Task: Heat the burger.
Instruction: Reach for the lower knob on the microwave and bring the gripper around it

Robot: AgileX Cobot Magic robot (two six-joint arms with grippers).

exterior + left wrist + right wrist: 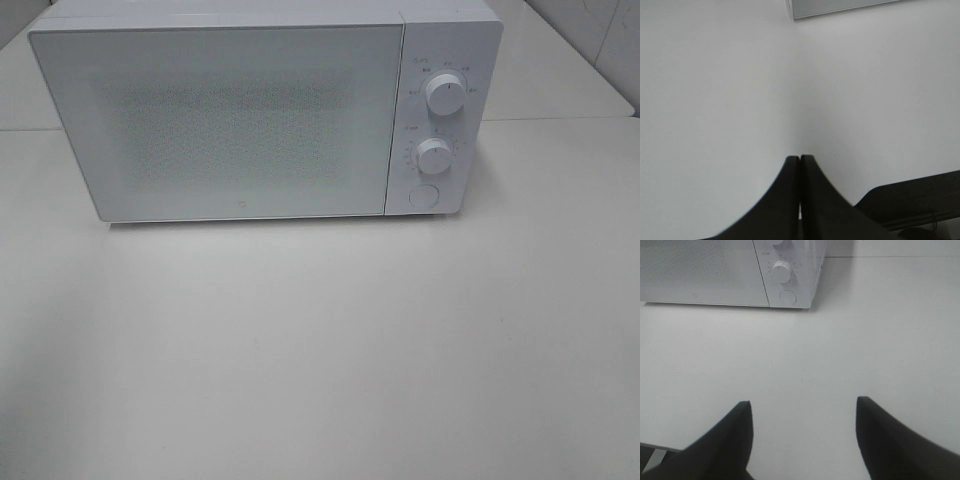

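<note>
Bare worktop [320,380] fills the foreground, and both arms hang over it. The left end effector [800,158] has its fingers pressed together on nothing, and the right end effector [803,401] stands wide apart, equally empty. No burger shows in any view (if it sits inside the microwave [265,110], the shut door [150,170] with its speckled window hides it), so what the oven holds I cannot tell. The step in hand looks like working the controls. Next, the right arm would likely reach the round button [424,196] or the knobs [444,95] beside the door.
</note>
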